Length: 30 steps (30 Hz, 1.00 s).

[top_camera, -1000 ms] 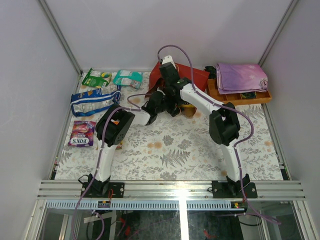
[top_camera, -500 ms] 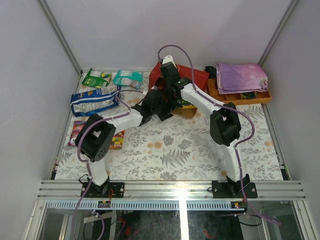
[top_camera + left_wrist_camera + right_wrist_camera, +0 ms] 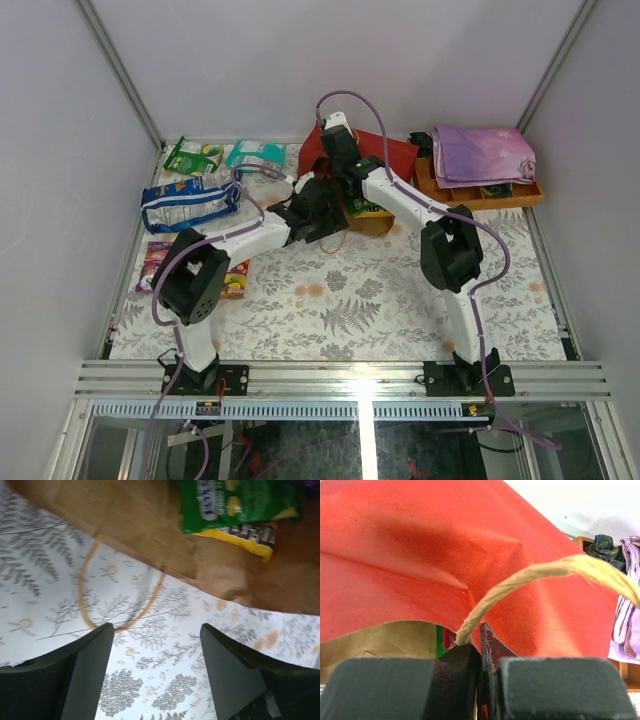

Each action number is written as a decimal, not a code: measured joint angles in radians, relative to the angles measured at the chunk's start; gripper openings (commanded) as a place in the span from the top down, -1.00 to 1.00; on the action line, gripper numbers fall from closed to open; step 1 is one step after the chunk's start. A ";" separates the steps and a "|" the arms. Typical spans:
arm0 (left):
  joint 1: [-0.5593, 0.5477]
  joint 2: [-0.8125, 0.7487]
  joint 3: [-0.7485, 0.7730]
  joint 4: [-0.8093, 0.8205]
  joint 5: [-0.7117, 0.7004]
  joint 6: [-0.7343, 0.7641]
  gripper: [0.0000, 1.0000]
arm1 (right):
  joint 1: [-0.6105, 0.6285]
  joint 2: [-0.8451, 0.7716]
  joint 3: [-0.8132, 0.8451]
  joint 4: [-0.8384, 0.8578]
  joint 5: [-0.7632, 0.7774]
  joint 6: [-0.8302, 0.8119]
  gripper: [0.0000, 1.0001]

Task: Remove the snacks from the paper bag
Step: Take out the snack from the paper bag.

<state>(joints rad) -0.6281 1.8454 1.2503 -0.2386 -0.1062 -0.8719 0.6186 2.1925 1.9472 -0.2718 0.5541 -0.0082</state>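
The red paper bag (image 3: 390,152) lies at the back centre, its brown inside (image 3: 125,520) facing forward. My right gripper (image 3: 340,150) is shut on the bag's upper red edge (image 3: 482,640), beside a string handle (image 3: 520,580). My left gripper (image 3: 335,215) is open and empty (image 3: 157,670) above the table, just before the bag's mouth and its lower handle (image 3: 120,625). A green Fox's packet (image 3: 235,500) and a yellow packet (image 3: 245,532) lie inside the bag. Green (image 3: 190,158), teal (image 3: 255,155), blue-white (image 3: 185,203) and purple (image 3: 155,262) snacks lie at the left.
A wooden tray (image 3: 480,195) with a folded purple cloth (image 3: 482,152) stands at the back right. An orange-yellow packet (image 3: 237,280) lies by the left arm's elbow. Walls close in on the left, right and back.
My left arm's elbow has swung left, uncovering the orange-yellow packet, and its gripper has moved up to the bag's mouth. The right gripper has stayed on the bag's edge.
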 measured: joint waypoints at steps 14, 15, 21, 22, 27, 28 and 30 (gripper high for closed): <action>0.014 0.109 0.031 0.291 0.452 -0.147 -0.21 | -0.011 -0.002 0.000 0.000 -0.006 -0.007 1.00; 0.019 0.125 0.031 0.323 0.471 -0.173 -0.20 | -0.011 -0.004 0.000 0.000 -0.007 -0.007 1.00; 0.076 0.217 0.031 0.507 0.511 -0.322 -0.16 | -0.010 -0.014 -0.009 0.000 -0.014 -0.008 1.00; 0.082 0.230 0.031 0.525 0.510 -0.341 -0.16 | -0.010 -0.015 -0.012 0.000 -0.015 -0.008 1.00; 0.101 0.292 0.033 0.607 0.478 -0.435 -0.15 | -0.010 -0.015 -0.021 0.002 -0.023 -0.001 1.00; 0.101 0.302 0.040 0.609 0.471 -0.443 -0.16 | -0.010 -0.015 -0.021 0.002 -0.024 0.000 1.00; 0.102 0.330 0.071 0.612 0.457 -0.460 -0.15 | -0.006 -0.015 -0.022 0.002 -0.022 -0.001 1.00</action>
<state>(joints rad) -0.5259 2.1757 1.3216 0.3737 0.3508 -1.3319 0.6125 2.1777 1.9255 -0.2699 0.5323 -0.0090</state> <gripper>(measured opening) 0.578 0.064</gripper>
